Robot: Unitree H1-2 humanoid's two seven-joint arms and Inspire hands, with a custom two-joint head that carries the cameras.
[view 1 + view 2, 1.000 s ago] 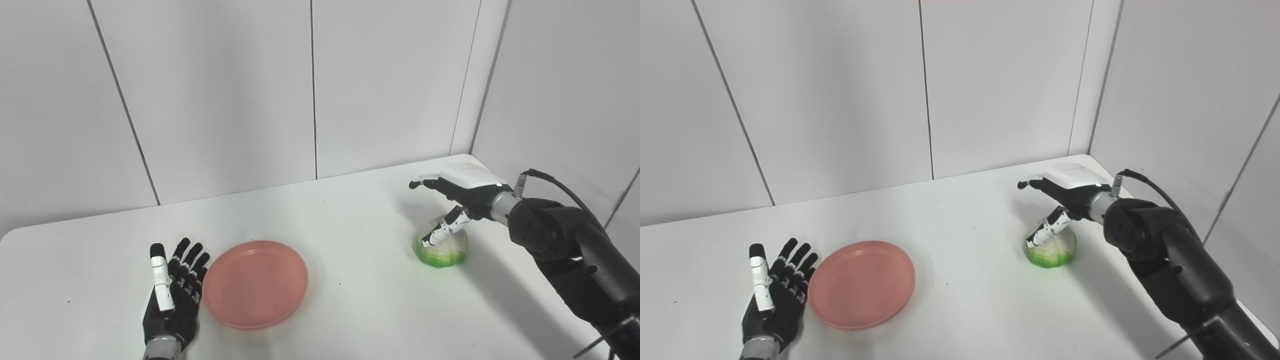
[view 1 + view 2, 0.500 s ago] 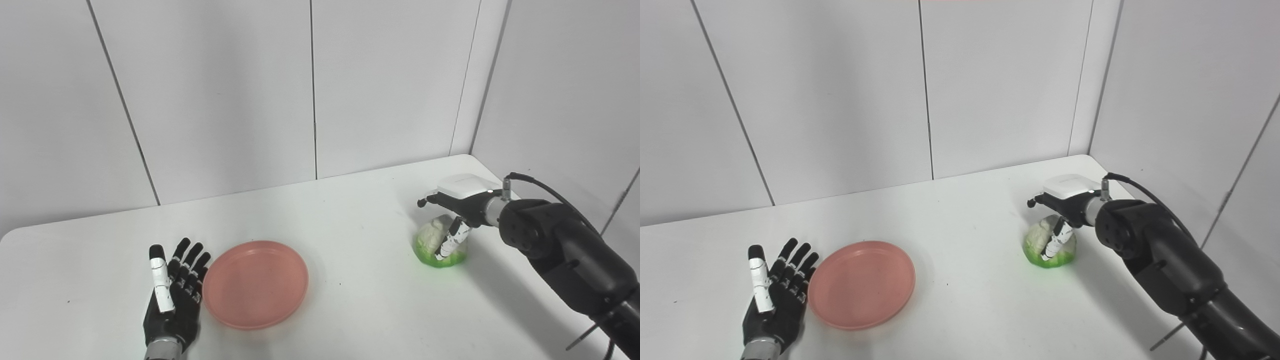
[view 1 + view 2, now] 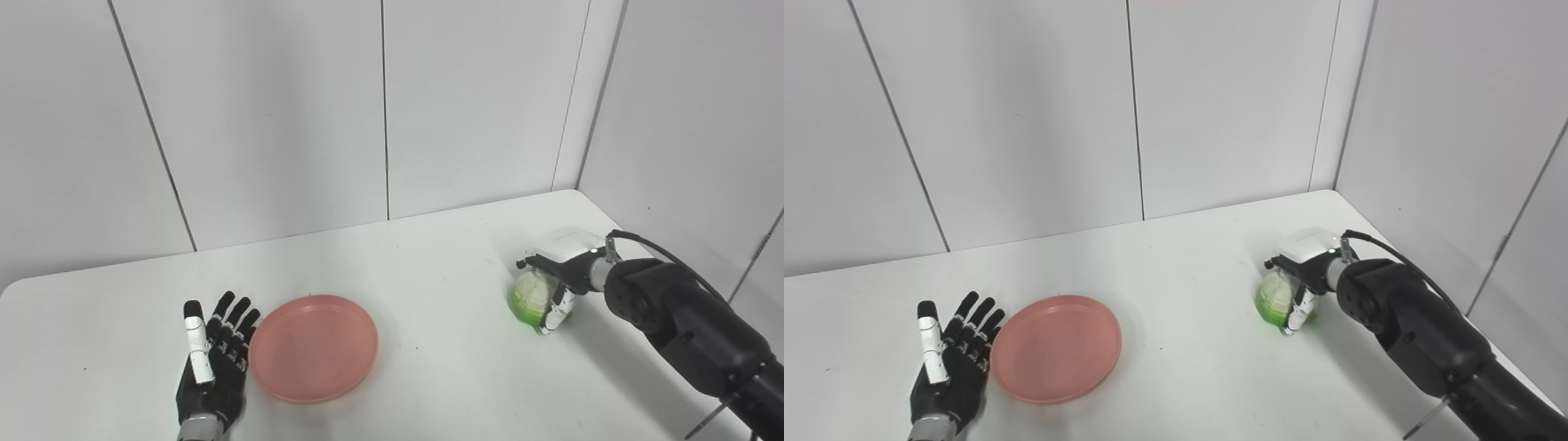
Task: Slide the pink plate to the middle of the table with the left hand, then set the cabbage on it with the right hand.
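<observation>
Right hand (image 3: 560, 269) is over the cabbage (image 3: 531, 296) at the table's (image 3: 429, 269) right.
Left hand (image 3: 211, 361), fingers spread wide, rests beside the pink plate (image 3: 313, 347).

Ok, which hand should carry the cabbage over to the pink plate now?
The right hand: its fingers are still open over the cabbage. The left hand lies open beside the pink plate, far from the cabbage.

Bare table (image 3: 441, 318) between plate (image 3: 313, 347), cabbage (image 3: 531, 296)
</observation>
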